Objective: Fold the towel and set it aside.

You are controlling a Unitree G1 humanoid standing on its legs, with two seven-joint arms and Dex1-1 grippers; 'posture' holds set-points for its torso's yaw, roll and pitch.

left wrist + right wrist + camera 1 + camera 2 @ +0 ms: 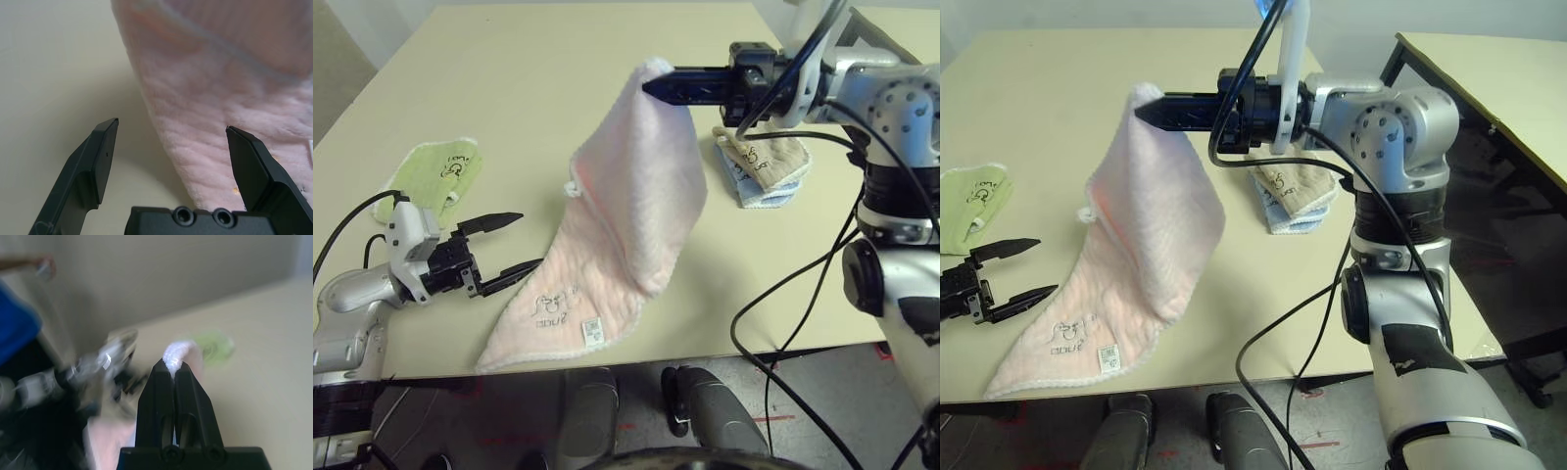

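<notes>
Hanging from right jaws (648, 88), pink towel (636, 186); left jaws (532, 238) spread beside.

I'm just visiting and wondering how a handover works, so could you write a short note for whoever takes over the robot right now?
Right gripper: shut on the pink towel, holding it up by one corner.
Left gripper: open, empty, beside the towel's edge.
Towel: part raised, the logo and tag end lying at the table's near edge.
Other cloths: green one on the robot's left, tan and blue ones on its right.
Done: one corner lifted.
Left: finish folding, then set the towel aside.
</notes>
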